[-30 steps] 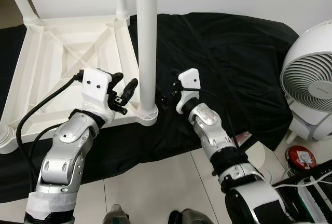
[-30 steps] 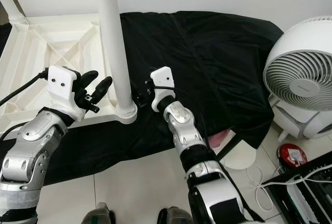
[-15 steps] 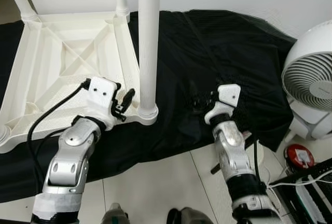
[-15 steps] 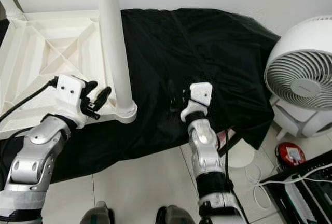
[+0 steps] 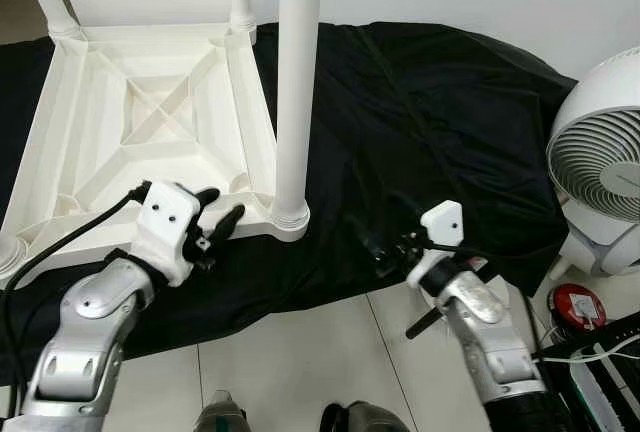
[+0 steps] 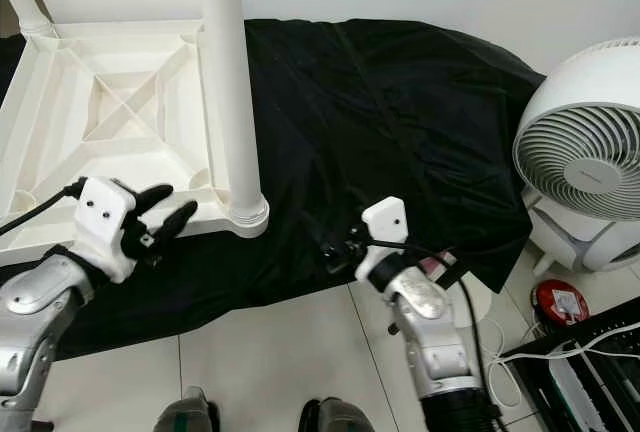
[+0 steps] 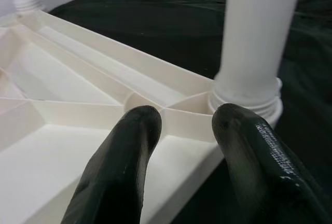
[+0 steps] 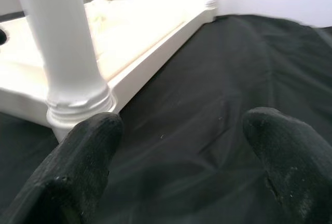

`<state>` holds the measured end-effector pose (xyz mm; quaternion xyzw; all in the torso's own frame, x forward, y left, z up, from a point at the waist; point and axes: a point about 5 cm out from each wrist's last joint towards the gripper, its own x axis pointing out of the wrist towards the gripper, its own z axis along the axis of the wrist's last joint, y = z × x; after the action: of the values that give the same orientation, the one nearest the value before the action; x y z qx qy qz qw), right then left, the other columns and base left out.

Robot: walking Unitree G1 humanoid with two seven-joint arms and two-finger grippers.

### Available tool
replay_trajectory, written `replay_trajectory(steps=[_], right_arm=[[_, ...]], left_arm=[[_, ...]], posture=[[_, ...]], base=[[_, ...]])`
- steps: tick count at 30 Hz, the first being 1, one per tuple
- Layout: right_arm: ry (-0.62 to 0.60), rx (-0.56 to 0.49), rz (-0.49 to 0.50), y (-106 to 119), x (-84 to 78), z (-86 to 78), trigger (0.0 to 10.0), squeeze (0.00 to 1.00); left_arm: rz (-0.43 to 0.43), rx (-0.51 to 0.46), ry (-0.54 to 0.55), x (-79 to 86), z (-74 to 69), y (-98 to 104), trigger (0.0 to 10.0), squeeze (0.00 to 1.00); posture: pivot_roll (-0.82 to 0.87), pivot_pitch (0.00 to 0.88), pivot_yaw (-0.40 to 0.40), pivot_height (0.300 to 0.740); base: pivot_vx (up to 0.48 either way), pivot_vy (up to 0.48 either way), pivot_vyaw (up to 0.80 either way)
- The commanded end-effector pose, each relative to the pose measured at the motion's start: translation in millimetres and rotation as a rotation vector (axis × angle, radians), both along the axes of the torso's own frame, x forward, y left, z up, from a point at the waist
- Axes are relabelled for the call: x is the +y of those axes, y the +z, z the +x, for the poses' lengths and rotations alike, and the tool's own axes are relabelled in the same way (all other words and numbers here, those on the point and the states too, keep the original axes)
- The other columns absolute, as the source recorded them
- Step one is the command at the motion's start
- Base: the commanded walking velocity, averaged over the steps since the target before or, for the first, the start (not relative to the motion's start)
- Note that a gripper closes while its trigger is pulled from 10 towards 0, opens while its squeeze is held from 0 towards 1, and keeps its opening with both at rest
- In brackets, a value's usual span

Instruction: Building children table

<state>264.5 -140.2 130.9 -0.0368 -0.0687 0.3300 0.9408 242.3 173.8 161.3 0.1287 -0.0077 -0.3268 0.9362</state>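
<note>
The white children table [image 5: 150,132] lies upside down on a black cloth [image 5: 430,122] spread over a raised work surface, with its ribbed underside facing up. The nearest table leg [image 5: 297,82] stands upright in its corner socket, and 2 more legs stand at the far corners.

The left gripper [image 5: 218,229] is just at the near edge of the table frame, beside the base of that leg. Its 2 black fingers [image 7: 124,167] are spread apart and hold nothing.

The right gripper [image 5: 378,249] is low over the black cloth, to the right of the leg and apart from it. Its fingers [image 8: 83,156] are wide apart and empty.

A white fan [image 5: 600,162] stands on the right, with a small red object [image 5: 575,304] on the floor near it.
</note>
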Motion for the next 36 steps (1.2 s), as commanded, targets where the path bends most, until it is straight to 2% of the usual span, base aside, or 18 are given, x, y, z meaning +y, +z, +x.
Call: replay_trajectory(steps=[1, 5, 10, 14, 16, 19, 20, 22, 23, 25, 26, 29, 32, 33, 35, 36], right_arm=[[0.059, 0.001, -0.011, 7, -0.7, 7.0, 10.0, 0.0], [0.082, -0.002, -0.011, 13, 0.9, 12.0, 10.0, 0.0], [0.166, -0.005, -0.01, 25, 10.7, 27.9, 10.0, 0.0], [0.198, -0.014, -0.007, 30, 16.7, 36.4, 10.0, 0.0], [0.217, -0.023, 0.001, 36, 24.7, 48.3, 10.0, 0.0], [0.224, -0.025, 0.005, 38, 27.8, 53.5, 10.0, 0.0], [0.224, -0.032, 0.008, 41, 32.5, 61.0, 10.0, 0.0], [0.224, -0.032, 0.008, 41, 32.5, 61.0, 10.0, 0.0], [0.224, -0.03, 0.018, 43, 36.3, 67.1, 10.0, 0.0], [0.224, -0.03, 0.018, 43, 36.3, 67.1, 10.0, 0.0], [0.214, -0.033, 0.027, 45, 40.3, 72.4, 10.0, 0.0], [0.214, -0.042, 0.043, 48, 43.8, 73.0, 10.0, 0.0], [0.287, -0.02, 0.109, 45, 44.7, 50.9, 10.0, 0.0], [0.287, -0.02, 0.109, 45, 44.7, 50.9, 10.0, 0.0], [0.363, 0.016, 0.13, 39, 43.5, 35.8, 10.0, 0.0], [0.363, 0.016, 0.13, 39, 43.5, 35.8, 10.0, 0.0]], left_arm=[[0.001, 0.03, -0.159, -16.8, -6.8, 3, 10.0, 0.0], [0.007, 0.028, -0.219, -27.5, -7.0, 3, 10.0, 0.0], [0.02, 0.0, -0.272, -47.0, 7.0, 0, 10.0, 0.0], [0.039, -0.012, -0.253, -52.5, 17.8, -1, 10.0, 0.0], [0.061, -0.028, -0.209, -56.9, 31.4, -2, 10.0, 0.0], [0.072, -0.032, -0.193, -58.4, 36.8, -1, 10.0, 0.0], [0.074, -0.044, -0.181, -60.2, 43.5, 2, 10.0, 0.0], [0.074, -0.044, -0.181, -60.2, 43.5, 2, 10.0, 0.0], [0.074, -0.056, -0.165, -61.2, 49.3, 5, 10.0, 0.0], [0.074, -0.056, -0.165, -61.2, 49.3, 5, 10.0, 0.0], [0.075, -0.066, -0.152, -61.3, 53.7, 7, 10.0, 0.0], [0.076, -0.072, -0.142, -60.6, 54.9, 9, 10.0, 0.0], [0.063, -0.048, -0.213, -55.9, 31.6, 5, 10.0, 0.0], [0.063, -0.048, -0.213, -55.9, 31.6, 5, 10.0, 0.0], [0.06, -0.012, -0.298, -54.9, 14.2, -1, 10.0, 0.0], [0.06, -0.012, -0.298, -54.9, 14.2, -1, 10.0, 0.0]], posture=[[0.11, 0.064, -0.064, 0.74], [0.12, 0.059, -0.064, 0.74], [0.11, 0.052, -0.058, 0.74], [0.1, 0.049, -0.051, 0.74], [0.09, 0.048, -0.047, 0.74], [0.09, 0.048, -0.047, 0.74], [0.09, 0.048, -0.043, 0.74], [0.09, 0.048, -0.043, 0.74], [0.09, 0.05, -0.044, 0.74], [0.09, 0.05, -0.044, 0.74], [0.09, 0.053, -0.042, 0.74], [0.09, 0.055, -0.044, 0.74], [0.09, 0.068, -0.048, 0.74], [0.09, 0.068, -0.048, 0.74], [0.09, 0.071, -0.047, 0.74], [0.09, 0.071, -0.047, 0.74]], base=[[0.0, 0.0, 0.0], [0.0, 0.0, 0.0], [0.0, 0.0, 0.0], [0.0, 0.0, 0.0], [0.0, 0.0, 0.0], [0.0, 0.0, 0.0], [0.0, 0.0, 0.0], [0.0, 0.0, 0.0], [0.0, 0.0, 0.0], [0.0, 0.0, 0.0], [0.0, 0.0, 0.0], [0.0, 0.0, 0.0], [0.0, 0.0, 0.0], [0.0, 0.0, 0.0], [0.0, 0.0, 0.0], [0.0, 0.0, 0.0]])
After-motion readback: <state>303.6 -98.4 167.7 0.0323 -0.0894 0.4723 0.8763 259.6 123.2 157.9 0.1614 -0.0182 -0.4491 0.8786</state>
